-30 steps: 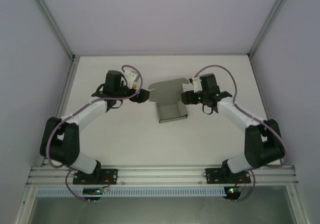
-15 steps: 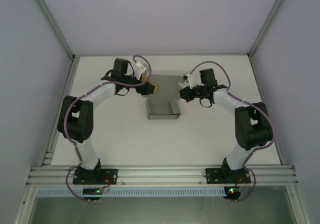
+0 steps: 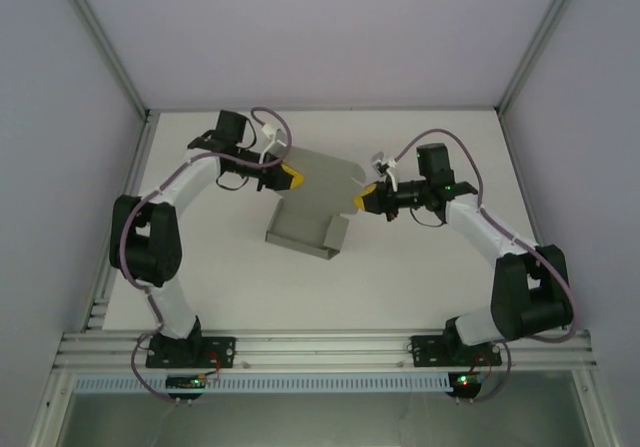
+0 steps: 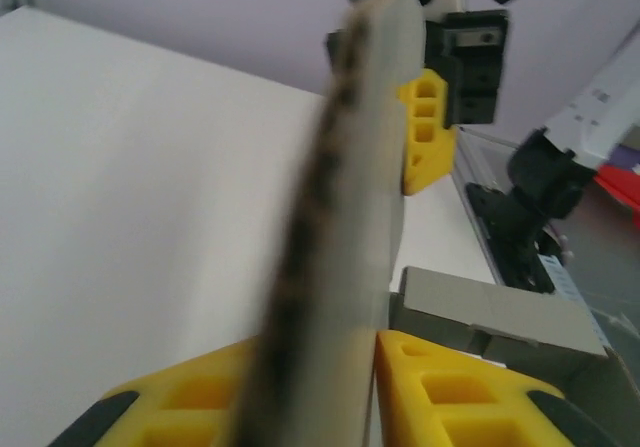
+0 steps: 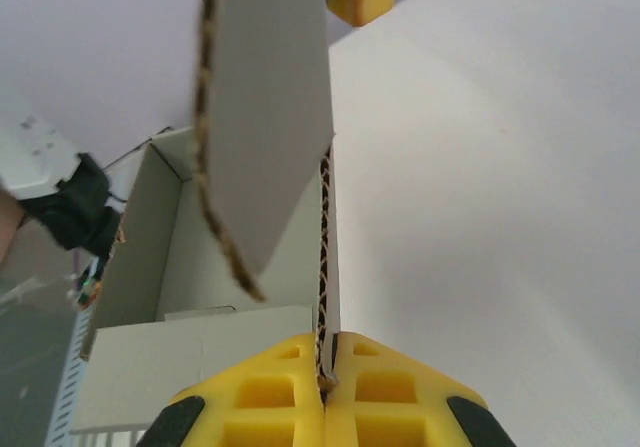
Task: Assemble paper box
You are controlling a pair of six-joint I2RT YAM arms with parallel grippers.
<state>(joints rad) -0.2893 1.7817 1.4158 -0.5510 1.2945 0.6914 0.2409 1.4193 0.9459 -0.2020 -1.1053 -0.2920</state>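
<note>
Top external: paper box (image 3: 310, 217) sits tilted at the centre of the bench (image 3: 420, 267). Its far-left flap is pinched by the left end effector (image 3: 291, 176), its raised lid's right edge by the right end effector (image 3: 360, 200). Card judged light, crease-prone; grip near folds.

My left arm (image 3: 190, 182) and right arm (image 3: 485, 232) are white tubes between bulky black joints, and each ends in a black base plate (image 3: 185, 352) bolted to a silver rail (image 3: 320, 342). A mauve cable (image 3: 432, 133) loops by each wrist, and small green lights glow on the right wrist (image 3: 445, 186). My fingers (image 4: 450, 397) are yellow wedges — rectangular hollow cells inside, dark grey pads at the outer corners.
</note>
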